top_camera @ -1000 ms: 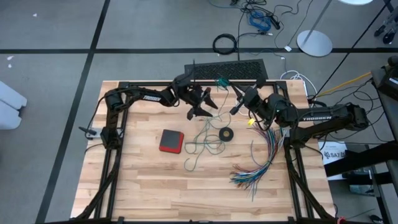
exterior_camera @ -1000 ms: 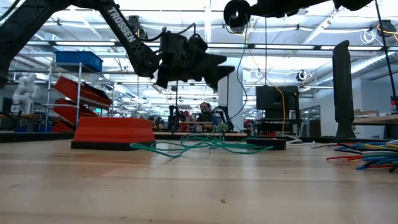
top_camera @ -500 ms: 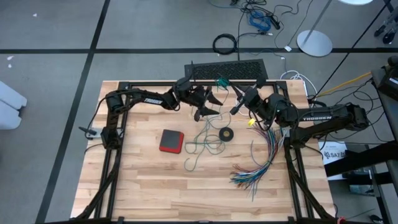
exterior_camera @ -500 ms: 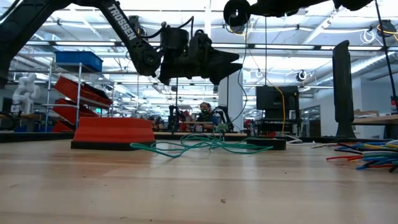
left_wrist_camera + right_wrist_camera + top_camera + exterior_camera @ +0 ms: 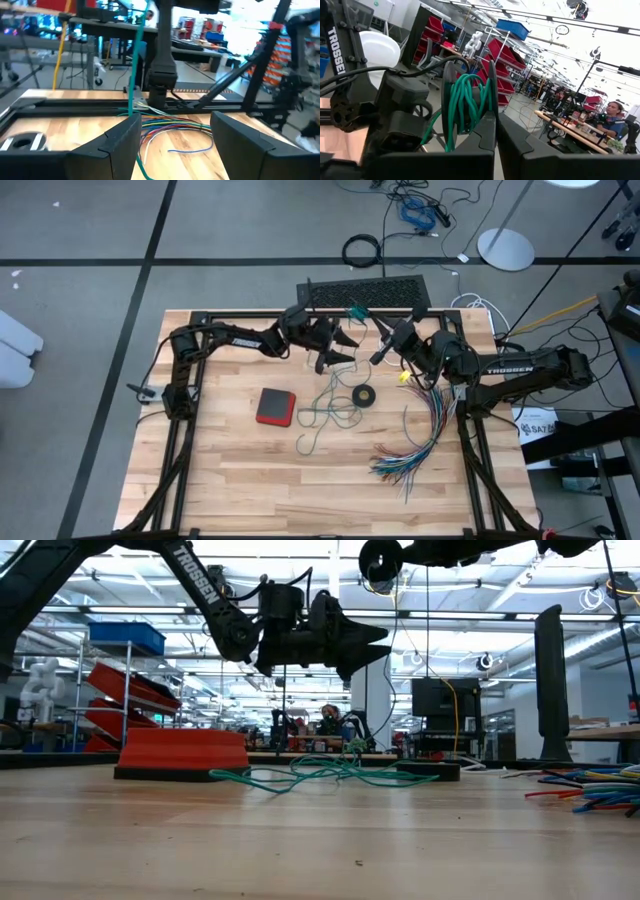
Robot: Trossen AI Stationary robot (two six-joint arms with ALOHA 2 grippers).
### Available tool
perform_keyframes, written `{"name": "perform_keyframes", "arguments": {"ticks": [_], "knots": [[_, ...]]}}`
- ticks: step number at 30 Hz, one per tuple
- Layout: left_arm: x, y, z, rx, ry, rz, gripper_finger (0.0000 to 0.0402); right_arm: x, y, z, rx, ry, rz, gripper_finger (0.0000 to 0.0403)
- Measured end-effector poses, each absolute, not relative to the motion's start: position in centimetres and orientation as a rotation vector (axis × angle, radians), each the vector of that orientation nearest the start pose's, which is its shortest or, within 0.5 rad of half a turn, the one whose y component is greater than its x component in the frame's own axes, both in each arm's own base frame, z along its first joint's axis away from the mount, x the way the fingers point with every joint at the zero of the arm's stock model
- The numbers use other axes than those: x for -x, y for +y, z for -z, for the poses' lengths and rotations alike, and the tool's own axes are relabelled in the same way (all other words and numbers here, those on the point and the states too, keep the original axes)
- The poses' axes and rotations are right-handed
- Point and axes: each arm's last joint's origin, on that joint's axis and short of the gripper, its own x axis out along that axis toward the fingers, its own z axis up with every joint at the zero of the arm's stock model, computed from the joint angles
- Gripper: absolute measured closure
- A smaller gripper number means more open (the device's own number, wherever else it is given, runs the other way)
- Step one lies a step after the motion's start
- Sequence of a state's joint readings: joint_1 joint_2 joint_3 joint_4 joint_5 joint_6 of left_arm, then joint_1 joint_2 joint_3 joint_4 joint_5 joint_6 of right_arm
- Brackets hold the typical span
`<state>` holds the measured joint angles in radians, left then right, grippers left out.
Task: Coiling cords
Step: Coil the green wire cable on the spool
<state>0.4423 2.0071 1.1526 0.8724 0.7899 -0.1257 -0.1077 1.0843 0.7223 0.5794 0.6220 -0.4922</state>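
Teal-green cord (image 5: pixel 322 408) – loose tangle mid-table between red block (image 5: pixel 275 406) and black tape ring (image 5: pixel 365 395); one strand rises steeply toward back edge, up to right gripper (image 5: pixel 381 341). Right gripper closed, pinching rim of black spool wound with green cord (image 5: pixel 465 107). Left gripper (image 5: pixel 333 347) raised above table near back edge, jaws spread wide, holding nothing. Multicoloured wires (image 5: pixel 420 435) fanned on right. Light wood tabletop (image 5: pixel 230 480); workshop with red shelving (image 5: pixel 130 690) behind.

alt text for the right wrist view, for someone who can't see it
Green cord is wound on a black spool, its rim pinched between the right gripper's shut dark fingers. The left arm is close behind, with a workshop's red shelves beyond.
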Motion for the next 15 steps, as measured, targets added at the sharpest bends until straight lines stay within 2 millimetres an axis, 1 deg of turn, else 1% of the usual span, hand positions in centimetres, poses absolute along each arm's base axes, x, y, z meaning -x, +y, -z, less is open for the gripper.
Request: {"name": "perform_keyframes", "arguments": {"ticks": [5,12,15], "knots": [[-39.2,16.7,-19.9,0.166,0.014,0.331,0.0157,-23.3,-3.9,-32.6,0.418,-0.031,0.749,0.0403],[-38.9,17.8,-19.9,0.194,0.01,0.233,0.0157,-23.3,-3.8,-32.6,0.423,-0.03,0.753,0.0403],[-38.9,17.9,-19.8,0.198,0.014,0.212,0.0157,-23.3,-3.8,-32.6,0.423,-0.03,0.753,0.0403]]}}
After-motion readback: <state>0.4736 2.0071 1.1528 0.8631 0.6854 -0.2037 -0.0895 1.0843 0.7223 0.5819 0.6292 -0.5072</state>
